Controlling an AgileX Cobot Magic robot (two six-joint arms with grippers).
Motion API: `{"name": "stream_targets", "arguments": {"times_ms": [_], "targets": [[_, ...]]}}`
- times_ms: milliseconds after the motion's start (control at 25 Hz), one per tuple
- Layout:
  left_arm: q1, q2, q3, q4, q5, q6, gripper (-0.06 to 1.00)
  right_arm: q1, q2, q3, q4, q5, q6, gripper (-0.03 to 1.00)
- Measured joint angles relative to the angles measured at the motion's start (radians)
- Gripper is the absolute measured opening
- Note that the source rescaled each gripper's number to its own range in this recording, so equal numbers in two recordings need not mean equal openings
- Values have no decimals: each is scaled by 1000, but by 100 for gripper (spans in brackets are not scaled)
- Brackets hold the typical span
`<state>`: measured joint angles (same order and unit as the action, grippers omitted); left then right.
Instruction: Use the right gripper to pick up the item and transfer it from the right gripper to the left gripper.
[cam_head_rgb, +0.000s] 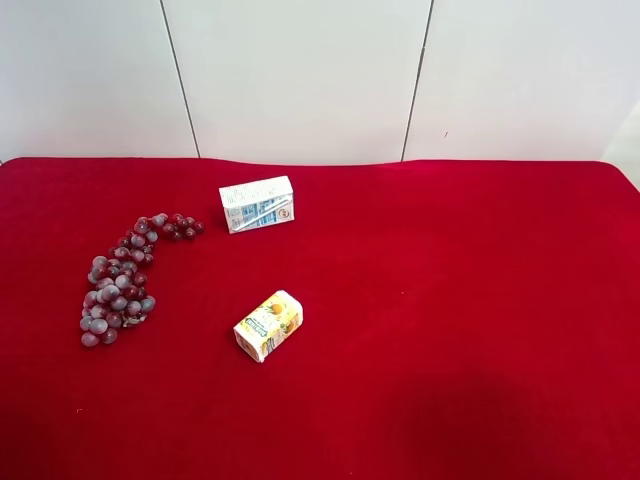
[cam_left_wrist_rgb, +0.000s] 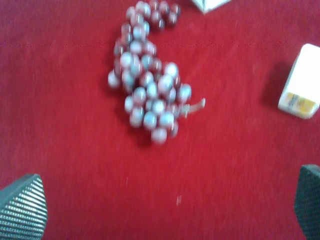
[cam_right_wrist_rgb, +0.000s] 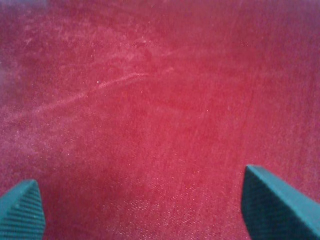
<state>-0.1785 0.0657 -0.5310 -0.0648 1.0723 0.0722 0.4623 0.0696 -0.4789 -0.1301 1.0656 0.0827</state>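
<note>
Grapes (cam_head_rgb: 120, 280) are lying on the red surface (cam_head_rgb: 450, 300) toward the exterior high view's left, stretched in a curved line with the thin end pointing toward the white-blue carton (cam_head_rgb: 257, 204). The yellow-white carton (cam_head_rgb: 268, 325) is sitting nearer the camera, well apart from both. No arm is showing in the exterior high view.

Left tool (cam_left_wrist_rgb: 165, 205): fingers are standing wide apart, one ribbed fingertip (cam_left_wrist_rgb: 22, 207) at each lower corner of its wrist view, gripping nothing. It is hovering above the surface with the grapes (cam_left_wrist_rgb: 147, 80) ahead of it, short stem (cam_left_wrist_rgb: 192, 106) visible on the thick end; picture is blurred. The yellow-white carton (cam_left_wrist_rgb: 301, 82) is lying off to one side.

Right tool (cam_right_wrist_rgb: 145, 202): also spread wide, fingertips (cam_right_wrist_rgb: 275, 205) apart, holding nothing. Only bare red cloth is showing under it.
</note>
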Motion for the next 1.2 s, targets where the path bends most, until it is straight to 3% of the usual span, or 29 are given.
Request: {"name": "stream_targets", "arguments": {"times_ms": [480,640,760,960,1200], "targets": [[0,0,20,-6,-2,2,100,0,-5,0,0,0,0,77],[1,0,20,-6,-2,2,100,-57,-64,0,0,0,0,77],[49,-5,20,-6,-2,2,100,-124,-71,0,-1,0,0,77],[200,-66,20,-6,-3,2,100,-194,-71,0,0,-1,0,77],[219,-70,20,-6,-3,2,100,-274,-71,0,0,-1,0,77]]}}
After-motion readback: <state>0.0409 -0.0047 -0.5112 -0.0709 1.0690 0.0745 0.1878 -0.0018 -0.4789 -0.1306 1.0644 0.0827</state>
